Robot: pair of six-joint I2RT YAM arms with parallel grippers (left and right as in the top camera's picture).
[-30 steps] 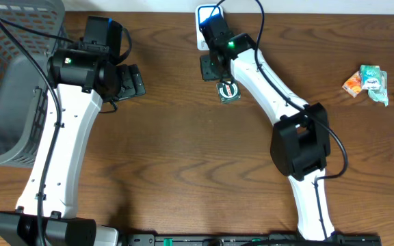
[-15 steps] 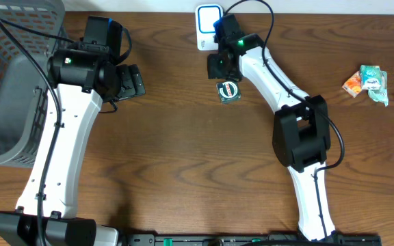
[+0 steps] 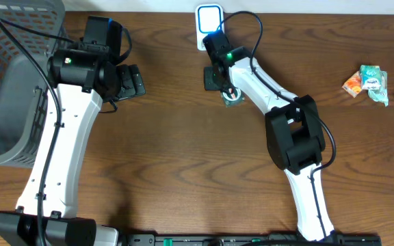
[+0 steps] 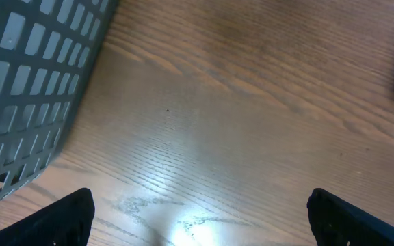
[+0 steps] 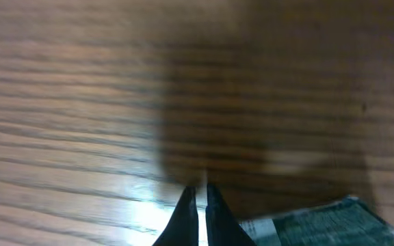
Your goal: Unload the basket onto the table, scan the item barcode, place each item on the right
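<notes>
From the right wrist camera I see the right gripper (image 5: 198,195) clenched, its two fingers pressed flat together with nothing between them, tips down close over the wood. The packet (image 5: 320,222), dark green with pale print, shows only a corner at the lower right of that view. It lies flat on the table (image 3: 183,171), just beside the fingertips but apart from them, so the item is on the wood and not in my grasp.

Overhead gives me what the wrist view cannot. The packet (image 3: 231,99) lies half hidden under the white right arm, with the right gripper (image 3: 217,78) just to its far left. The white, blue-faced scanner (image 3: 209,17) stands beyond them at the far edge of the table, near the gripper but not touching it.

The left gripper (image 4: 198,205) hangs wide open over bare wood and holds nothing. Its wrist camera shows the grey mesh wall of the basket (image 4: 26,89) close on one side, and something dark at the right border that I cannot make out. Overhead, the left gripper (image 3: 130,80) is well apart from the packet.

Between the two arms the wood is open, as is the stretch toward me. On the far right lie a few snack packs (image 3: 368,80), well apart from everything else.
</notes>
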